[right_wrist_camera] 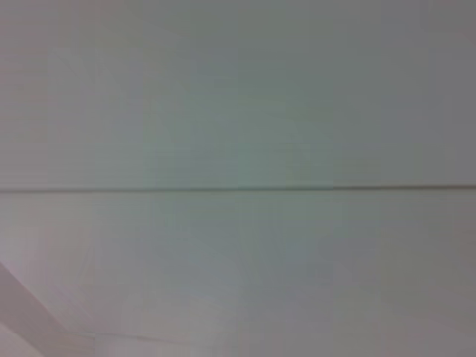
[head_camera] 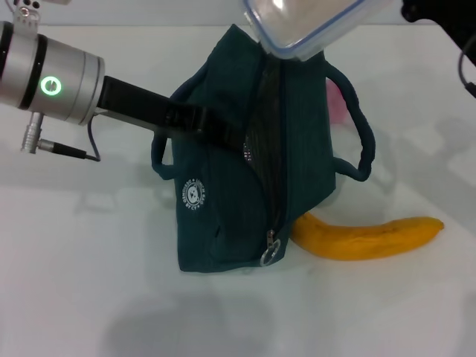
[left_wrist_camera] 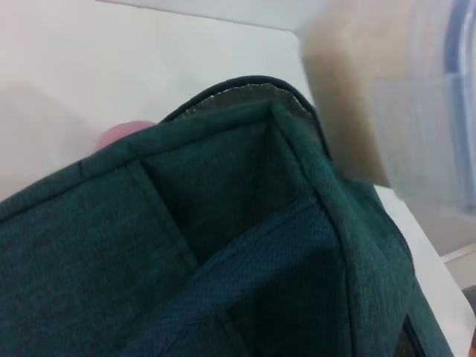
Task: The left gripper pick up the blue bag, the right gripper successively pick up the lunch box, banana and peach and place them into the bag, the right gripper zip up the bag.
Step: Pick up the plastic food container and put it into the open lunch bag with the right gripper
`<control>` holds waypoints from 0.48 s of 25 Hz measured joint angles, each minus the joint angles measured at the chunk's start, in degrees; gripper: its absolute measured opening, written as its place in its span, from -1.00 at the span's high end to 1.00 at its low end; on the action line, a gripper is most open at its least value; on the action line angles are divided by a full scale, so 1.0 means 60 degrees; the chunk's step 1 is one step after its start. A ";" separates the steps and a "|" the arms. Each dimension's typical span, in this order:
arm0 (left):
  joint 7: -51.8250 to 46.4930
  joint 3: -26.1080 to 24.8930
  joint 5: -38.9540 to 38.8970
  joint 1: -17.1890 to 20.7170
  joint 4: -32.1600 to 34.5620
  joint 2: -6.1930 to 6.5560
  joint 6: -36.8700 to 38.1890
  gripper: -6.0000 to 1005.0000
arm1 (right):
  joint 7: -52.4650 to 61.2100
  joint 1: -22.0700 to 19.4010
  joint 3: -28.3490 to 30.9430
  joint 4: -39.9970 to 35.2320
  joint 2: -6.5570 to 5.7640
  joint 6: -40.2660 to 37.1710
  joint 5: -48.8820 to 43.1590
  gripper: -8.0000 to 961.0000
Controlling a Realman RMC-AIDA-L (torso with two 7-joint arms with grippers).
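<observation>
The blue bag [head_camera: 223, 201] stands upright on the white table with its zipper open along the top and front. My left gripper [head_camera: 223, 132] reaches in from the left and is shut on the bag's left upper edge; the left wrist view shows the bag's fabric [left_wrist_camera: 223, 245] close up. The lunch box [head_camera: 305, 26] hangs tilted in the air just above the bag's opening, held by my right gripper, whose dark body [head_camera: 435, 18] shows at the top right. The banana [head_camera: 368, 236] lies on the table to the right of the bag. The peach [head_camera: 336, 104] peeks out behind the bag.
The bag's right loop handle [head_camera: 361, 141] sticks out toward the peach. The ring-pull zipper [head_camera: 270, 253] hangs at the bag's lower front. The right wrist view shows only a pale flat surface [right_wrist_camera: 238, 260]. The white table [head_camera: 89, 282] spreads in front.
</observation>
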 joint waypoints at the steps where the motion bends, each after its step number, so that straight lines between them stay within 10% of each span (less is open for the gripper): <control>1: 0.0000 0.0005 0.0001 -0.0031 0.0000 -0.0001 0.0000 0.91 | 0.0001 0.0033 -0.0058 -0.0056 0.0000 0.0074 0.0000 0.79; 6: 0.0001 0.0175 -0.0035 -0.0054 0.0004 -0.0002 0.0010 0.91 | 0.0011 -0.0038 -0.1171 -0.0806 -0.0002 0.0744 0.0428 0.79; 12: 0.0055 -0.0033 -0.0057 -0.0031 0.0039 0.0030 -0.0053 0.91 | -0.0398 -0.1047 -0.4885 -0.2444 0.0000 0.2318 0.3416 0.79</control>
